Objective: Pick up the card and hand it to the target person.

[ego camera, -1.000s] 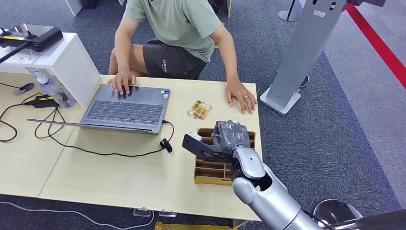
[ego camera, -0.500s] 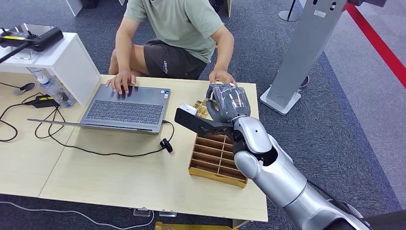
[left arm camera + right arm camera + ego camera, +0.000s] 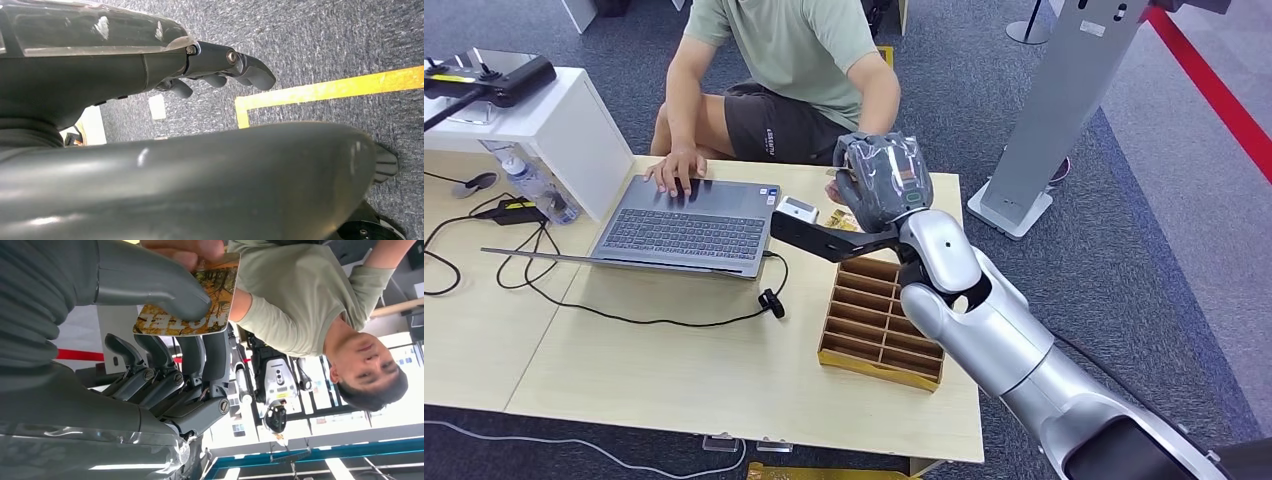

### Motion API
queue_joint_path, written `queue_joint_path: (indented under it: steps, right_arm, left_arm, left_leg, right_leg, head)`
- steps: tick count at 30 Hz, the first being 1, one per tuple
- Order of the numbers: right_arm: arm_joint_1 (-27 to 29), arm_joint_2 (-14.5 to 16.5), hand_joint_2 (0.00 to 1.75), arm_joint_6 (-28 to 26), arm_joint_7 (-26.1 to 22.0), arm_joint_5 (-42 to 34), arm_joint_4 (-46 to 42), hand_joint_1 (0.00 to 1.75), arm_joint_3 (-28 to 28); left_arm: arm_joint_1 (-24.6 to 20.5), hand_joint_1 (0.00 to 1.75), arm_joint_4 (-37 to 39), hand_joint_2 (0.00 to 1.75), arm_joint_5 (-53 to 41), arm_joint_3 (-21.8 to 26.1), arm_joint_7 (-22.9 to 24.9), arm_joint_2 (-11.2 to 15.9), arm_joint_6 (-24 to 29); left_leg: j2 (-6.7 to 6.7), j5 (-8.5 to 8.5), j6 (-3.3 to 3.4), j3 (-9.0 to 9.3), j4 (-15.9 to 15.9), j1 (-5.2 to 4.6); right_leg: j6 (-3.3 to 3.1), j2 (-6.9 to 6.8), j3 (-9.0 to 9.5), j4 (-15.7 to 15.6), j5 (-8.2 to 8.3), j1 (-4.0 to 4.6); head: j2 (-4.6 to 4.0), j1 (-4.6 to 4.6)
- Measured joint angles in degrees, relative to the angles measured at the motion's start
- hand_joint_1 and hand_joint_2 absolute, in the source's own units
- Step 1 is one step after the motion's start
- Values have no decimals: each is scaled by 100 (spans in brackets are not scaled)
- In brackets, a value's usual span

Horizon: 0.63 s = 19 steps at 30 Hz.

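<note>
The card (image 3: 190, 297), printed with an orange autumn picture, is pinched between the thumb and fingers of my right hand (image 3: 165, 315). In the head view my right hand (image 3: 886, 180) is raised above the far edge of the table (image 3: 674, 370), in front of the seated person (image 3: 799, 50). The person's fingers (image 3: 187, 250) touch the card's far edge; the same hand (image 3: 835, 188) sits just beside mine. My left hand (image 3: 225, 65) hangs over the carpet, fingers loosely apart, holding nothing.
A wooden divided box (image 3: 879, 322) lies under my right forearm. A few gold cards (image 3: 840, 219) lie on the table behind it. An open laptop (image 3: 686, 225) with a cable stands to the left, the person's other hand on it. A grey post (image 3: 1064, 110) stands at the right.
My right hand has risen from the wooden box and moved toward the person with the card. The person's hand left the table and came up to the card.
</note>
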Motion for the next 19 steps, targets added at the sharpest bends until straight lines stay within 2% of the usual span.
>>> queue_joint_path:
  steps: [4, 8, 19]
  right_arm:
    - [-11, 68, 175, -193, -89, 70, 337, 162, 42]
    - [-12, 124, 175, -277, -128, 77, 577, 0, 73]
    - [-10, 166, 175, -313, -130, 42, 939, 0, 97]
  left_arm:
    - [-1, 0, 0, 0, 14, -22, -1, 0, 8]
    - [-1, 0, 0, 0, 29, -40, -3, 0, 7]
    - [-3, 0, 0, 0, 14, -73, -38, 2, -30]
  left_leg:
    - [0, 0, 0, 0, 0, 0]
    - [0, 0, 0, 1, 0, 0]
    - [1, 0, 0, 0, 1, 0]
  right_leg:
    - [0, 0, 0, 0, 0, 0]
    - [0, 0, 0, 0, 0, 0]
    - [0, 1, -4, 0, 0, 0]
  head:
    - [0, 0]
    - [0, -2]
    - [0, 0]
